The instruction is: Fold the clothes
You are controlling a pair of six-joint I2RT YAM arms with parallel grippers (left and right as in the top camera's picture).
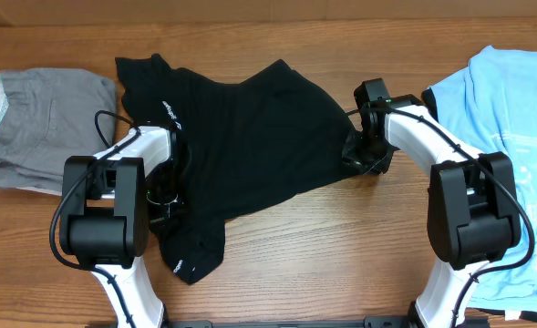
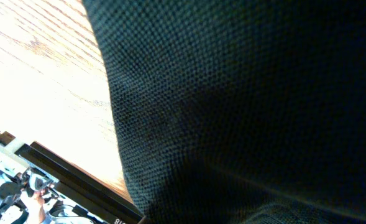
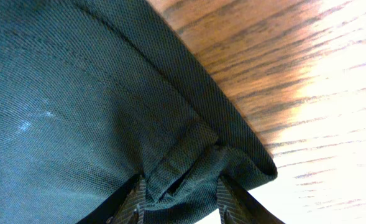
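The black tee (image 1: 250, 137) lies spread across the middle of the table, with small white lettering (image 1: 170, 111) near its left side. My left gripper (image 1: 163, 196) is at the tee's lower left part, where the cloth bunches round it. Black cloth (image 2: 245, 106) fills the left wrist view and hides the fingers. My right gripper (image 1: 364, 157) is at the tee's right edge. In the right wrist view its fingers (image 3: 181, 194) sit open round a bunched fold of the black hem (image 3: 189, 162). The light blue tee (image 1: 510, 118) lies at the far right.
A folded grey garment (image 1: 49, 128) lies at the far left on the wooden table (image 1: 341, 246). The light blue tee runs under my right arm (image 1: 469, 210) down to the front edge. A flap of the black tee (image 1: 191, 260) hangs toward the front by my left arm.
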